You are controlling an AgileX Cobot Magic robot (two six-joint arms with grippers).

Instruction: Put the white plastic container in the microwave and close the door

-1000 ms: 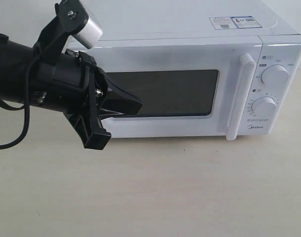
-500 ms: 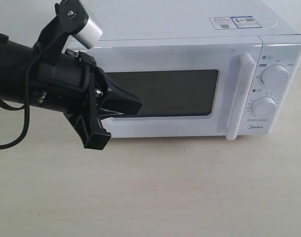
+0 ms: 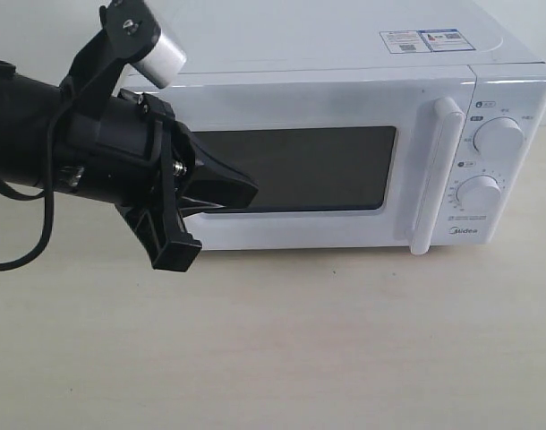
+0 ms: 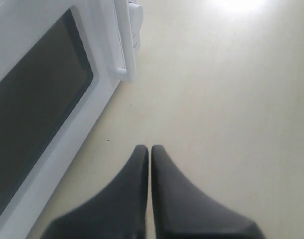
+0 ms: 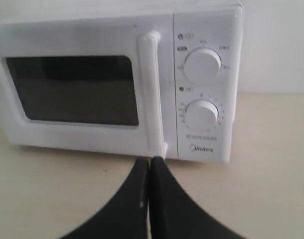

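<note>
Sitting on the table, microwave w/ door shut flush; window dark, can't tell what's inside. L gripper hangs in front of microwave's door, fingers pressed together, holding nothing. R gripper faces microwave's front, likewise closed tight, empty.

Black arm, tapered left claw, black cable

door edge — behind left arm
</note>
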